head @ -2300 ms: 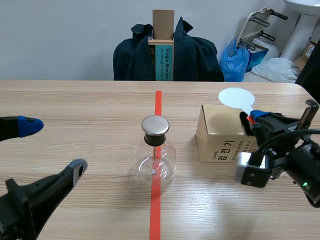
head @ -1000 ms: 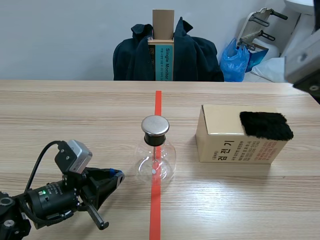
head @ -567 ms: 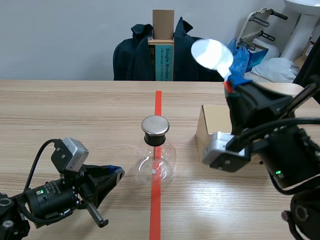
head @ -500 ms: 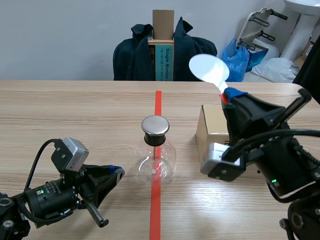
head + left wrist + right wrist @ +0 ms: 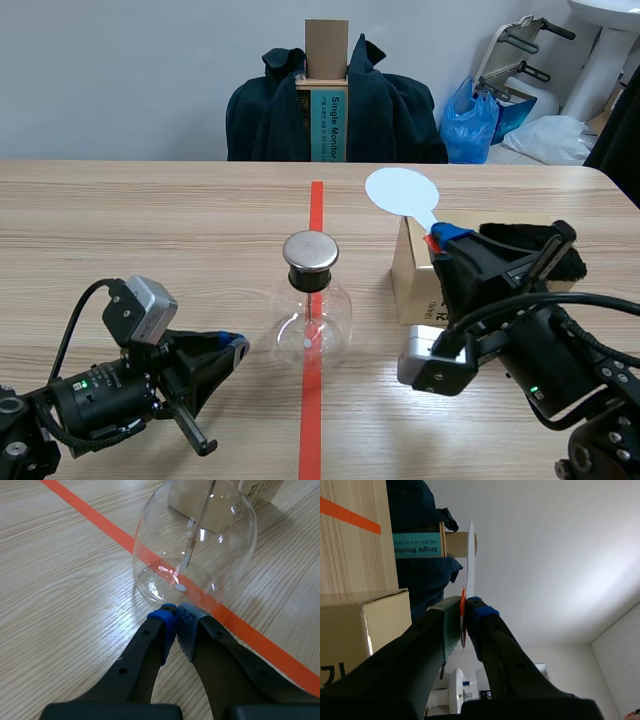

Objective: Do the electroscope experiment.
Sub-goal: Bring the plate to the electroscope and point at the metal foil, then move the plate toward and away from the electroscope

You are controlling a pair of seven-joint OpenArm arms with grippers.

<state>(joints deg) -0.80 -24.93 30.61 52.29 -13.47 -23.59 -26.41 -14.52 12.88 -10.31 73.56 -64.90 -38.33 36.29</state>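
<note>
The electroscope, a clear glass flask with a round metal cap, stands on the red tape line mid-table. Close up, the flask shows a thin rod with a small leaf inside. My left gripper lies low on the table to the flask's left. Its shut pads nearly touch the glass base. My right gripper is shut on the handle of a white paddle. The paddle's disc is held up to the right of and behind the cap. From the right wrist the paddle shows edge-on above the gripper.
A cardboard box stands right of the flask with a black fur cloth on top, partly hidden by my right arm. The same box sits beside the right gripper. Behind the table are a chair with a dark jacket and a blue bag.
My right arm has moved leftward with the paddle; its disc is now closer to the flask's cap. The left arm has come down and shut its gripper.
</note>
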